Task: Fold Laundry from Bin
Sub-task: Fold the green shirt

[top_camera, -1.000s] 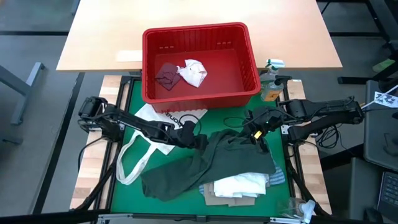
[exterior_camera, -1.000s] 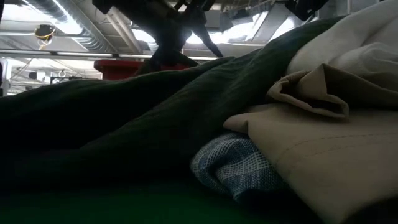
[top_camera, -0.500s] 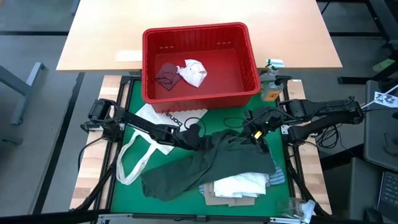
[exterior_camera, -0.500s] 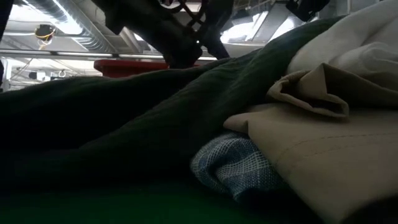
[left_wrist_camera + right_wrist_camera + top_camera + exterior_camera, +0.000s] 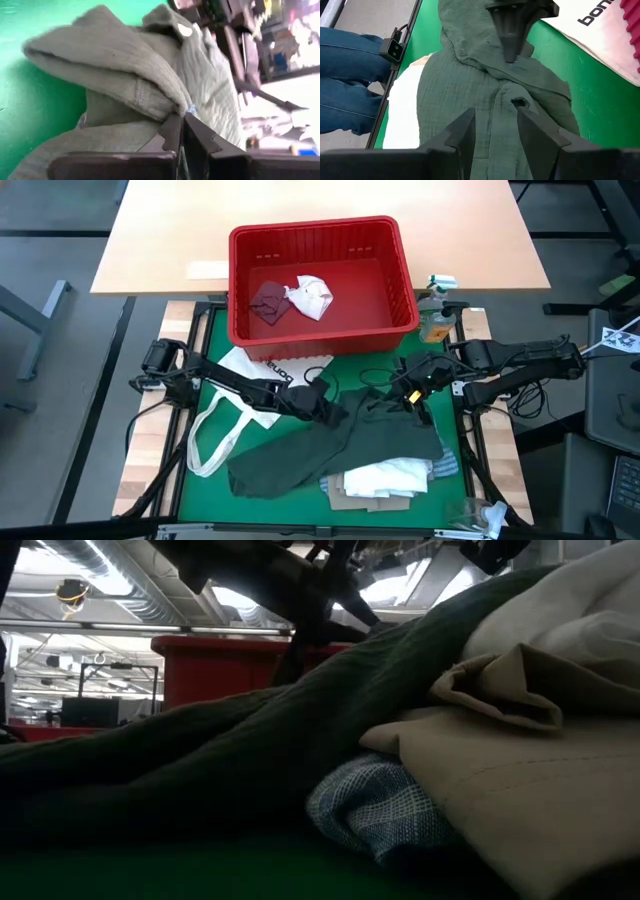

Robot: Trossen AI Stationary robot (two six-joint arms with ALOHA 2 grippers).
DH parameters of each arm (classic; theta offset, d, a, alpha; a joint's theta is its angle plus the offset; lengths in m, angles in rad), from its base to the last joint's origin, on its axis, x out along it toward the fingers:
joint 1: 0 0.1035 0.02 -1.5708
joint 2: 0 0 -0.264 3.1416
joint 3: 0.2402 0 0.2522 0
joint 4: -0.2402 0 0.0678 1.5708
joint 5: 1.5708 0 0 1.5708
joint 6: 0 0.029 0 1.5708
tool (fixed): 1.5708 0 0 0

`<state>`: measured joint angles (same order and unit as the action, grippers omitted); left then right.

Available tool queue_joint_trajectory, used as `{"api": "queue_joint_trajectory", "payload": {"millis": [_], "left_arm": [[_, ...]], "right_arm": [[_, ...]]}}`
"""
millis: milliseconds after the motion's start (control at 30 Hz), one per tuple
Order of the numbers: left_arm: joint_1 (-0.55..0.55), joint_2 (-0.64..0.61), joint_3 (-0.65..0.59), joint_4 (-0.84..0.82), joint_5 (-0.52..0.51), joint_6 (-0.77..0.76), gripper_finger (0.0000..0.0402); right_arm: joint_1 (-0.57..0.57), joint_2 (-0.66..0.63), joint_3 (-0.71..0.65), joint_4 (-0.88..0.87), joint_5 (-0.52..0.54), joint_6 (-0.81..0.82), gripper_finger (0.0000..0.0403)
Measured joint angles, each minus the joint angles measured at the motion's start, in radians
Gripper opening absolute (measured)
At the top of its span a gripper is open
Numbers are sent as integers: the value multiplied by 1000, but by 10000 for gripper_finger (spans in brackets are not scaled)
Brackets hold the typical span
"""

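Spanning the green mat (image 5: 205,480), the laundry sits in front of the bin (image 5: 322,330), a red basket placed at the far edge of the work area. The bin holds two small pieces, one maroon (image 5: 267,299) and one white (image 5: 311,296), so the task is judged far from complete.

The dark green-grey top (image 5: 300,450) is the largest garment and the one being handled. It lies bunched across the mat centre, draped partly over a stack at the near edge: a white shirt (image 5: 385,476), a tan shirt (image 5: 520,790) and a blue-striped cloth (image 5: 375,808). The low view shows the tan shirt lying on the blue-striped cloth, with the top sloping up over both.

A white tote bag (image 5: 245,380) lies flat on the mat's left, just before the bin, its strap looping toward the near edge.

The left gripper (image 5: 322,402) sits at the top's left upper edge. Its fingers (image 5: 172,132) are almost shut against the fabric, a pinch suited to lifting or spreading the cloth.

The right gripper (image 5: 412,393) hovers over the top's right upper edge. Its fingers (image 5: 465,131) stand apart, holding nothing, aimed at a bunched ridge, probably to take the opposite edge.
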<state>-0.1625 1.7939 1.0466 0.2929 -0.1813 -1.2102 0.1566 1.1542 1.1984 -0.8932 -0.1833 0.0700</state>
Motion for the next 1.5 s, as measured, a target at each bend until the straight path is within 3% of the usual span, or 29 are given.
{"api": "queue_joint_trajectory", "payload": {"millis": [200,500,933,1500], "left_arm": [[-42,0,0,44,8,153,3],[-92,0,0,296,81,510,1],[-169,0,0,252,125,750,0],[-208,0,0,115,123,775,0]], "right_arm": [[0,7,0,14,3,0,147],[0,90,0,104,45,-58,147],[0,184,0,250,43,-238,147],[0,329,0,209,42,-356,147]]}}
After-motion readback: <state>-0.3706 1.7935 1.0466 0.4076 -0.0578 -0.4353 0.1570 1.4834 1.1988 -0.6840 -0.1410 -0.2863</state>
